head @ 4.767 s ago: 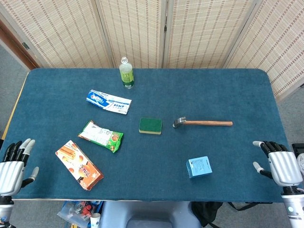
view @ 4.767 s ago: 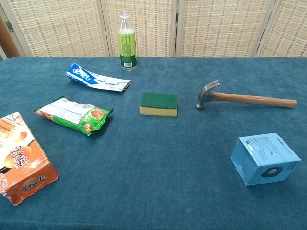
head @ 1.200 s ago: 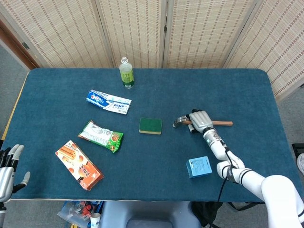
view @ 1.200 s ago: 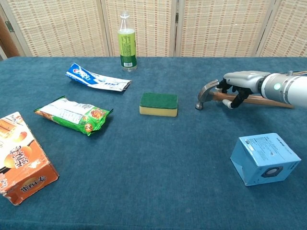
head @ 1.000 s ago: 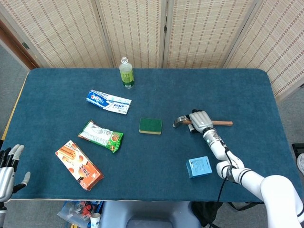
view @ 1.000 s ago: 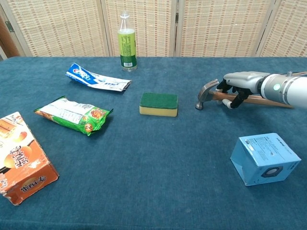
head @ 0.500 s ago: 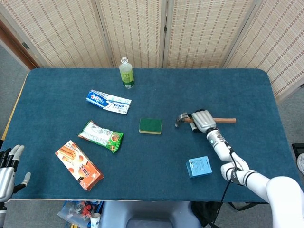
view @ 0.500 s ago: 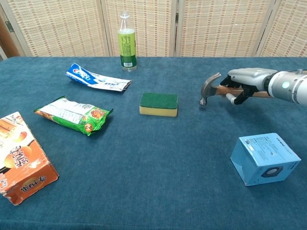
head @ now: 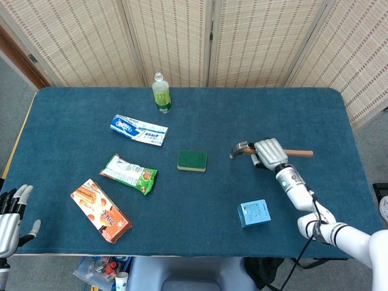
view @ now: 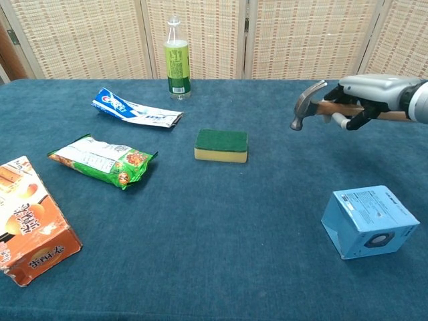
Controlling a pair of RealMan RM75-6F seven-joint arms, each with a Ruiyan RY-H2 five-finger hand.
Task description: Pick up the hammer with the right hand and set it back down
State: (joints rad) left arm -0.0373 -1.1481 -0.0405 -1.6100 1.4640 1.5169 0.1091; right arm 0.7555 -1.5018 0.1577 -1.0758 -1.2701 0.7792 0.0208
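The hammer has a grey steel head and a wooden handle, and it hangs clear above the blue table at the right. My right hand grips the handle just behind the head, fingers wrapped round it. The handle's far end sticks out to the right of the hand in the head view. My left hand rests off the table's front left corner with its fingers spread and nothing in it.
A green and yellow sponge lies left of the hammer. A light blue box sits in front of my right hand. A bottle, toothpaste tube, green snack bag and orange box occupy the left half.
My right hand has lifted the hammer off the table and carried it up and to the right. The left hand has shifted slightly to the left.
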